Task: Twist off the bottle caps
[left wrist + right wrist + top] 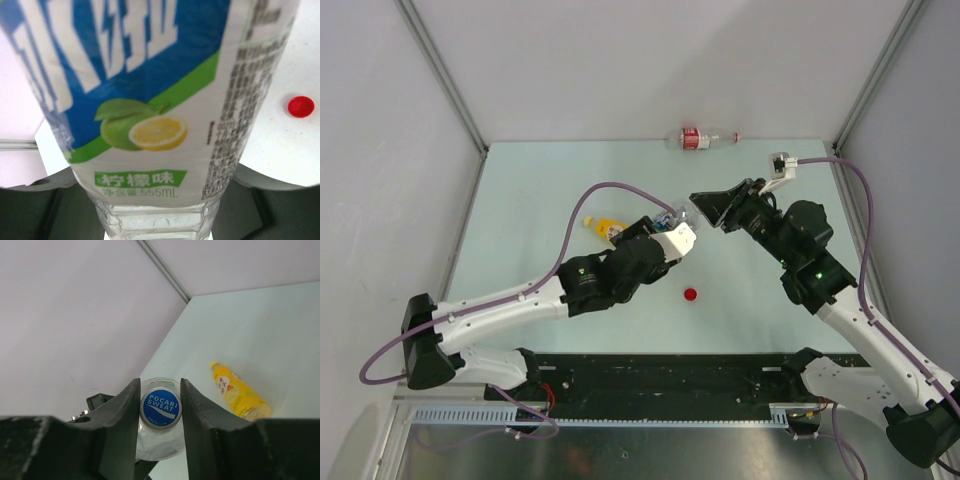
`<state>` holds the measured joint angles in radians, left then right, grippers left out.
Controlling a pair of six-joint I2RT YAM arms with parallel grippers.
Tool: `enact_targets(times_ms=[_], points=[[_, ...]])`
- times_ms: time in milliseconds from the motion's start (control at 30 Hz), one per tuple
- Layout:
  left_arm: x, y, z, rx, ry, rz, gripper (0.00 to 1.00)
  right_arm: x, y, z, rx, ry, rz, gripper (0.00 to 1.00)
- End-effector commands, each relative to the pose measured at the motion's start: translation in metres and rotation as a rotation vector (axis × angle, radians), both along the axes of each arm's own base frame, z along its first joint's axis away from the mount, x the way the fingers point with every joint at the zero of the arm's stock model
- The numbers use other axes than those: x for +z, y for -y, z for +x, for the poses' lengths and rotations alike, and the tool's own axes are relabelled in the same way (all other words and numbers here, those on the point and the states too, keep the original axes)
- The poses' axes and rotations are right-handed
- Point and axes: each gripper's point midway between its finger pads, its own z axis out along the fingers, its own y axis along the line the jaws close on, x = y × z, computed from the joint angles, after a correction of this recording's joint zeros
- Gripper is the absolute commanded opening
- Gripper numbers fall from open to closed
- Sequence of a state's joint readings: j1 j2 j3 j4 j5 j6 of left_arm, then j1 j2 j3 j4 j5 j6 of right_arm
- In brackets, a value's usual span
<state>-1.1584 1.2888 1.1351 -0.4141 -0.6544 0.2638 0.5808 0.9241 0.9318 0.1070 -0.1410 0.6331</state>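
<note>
Mint table [540, 180], red cap [691, 294], white walls [640, 60]

Short clear bottle [160, 125] — cropped top and bottom — sits in left pincer [673, 226].

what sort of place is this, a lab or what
Probably a lab robot cell: a pale green table boxed in by blank white panels, a left arm and right arm bolted at its near edge, a red-label bottle and a yellow bottle as props.

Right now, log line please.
left pincer: holds clear bottle | right pincer: shut on blue cap | red cap: on table | yellow bottle: capped
</note>
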Motion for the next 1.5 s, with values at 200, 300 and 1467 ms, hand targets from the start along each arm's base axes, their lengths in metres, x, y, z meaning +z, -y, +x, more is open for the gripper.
enact_targets(times_ms=[200,300,1467], points=[[0.01,0.0,0.002,0.016,0.035,-0.007,0.0,0.03,0.0,-0.006,0.011,0.055,0.047,0.07],[0.01,0.001,0.001,0.01,0.031,-0.014,0.0,0.03,0.0,-0.007,0.018,0.064,0.041,0.01],[0.087,0.05,-0.173,-1.167,-0.443,-0.488,0.0,0.053,-0.029,-0.124,0.653,0.554,-0.115,0.0]])
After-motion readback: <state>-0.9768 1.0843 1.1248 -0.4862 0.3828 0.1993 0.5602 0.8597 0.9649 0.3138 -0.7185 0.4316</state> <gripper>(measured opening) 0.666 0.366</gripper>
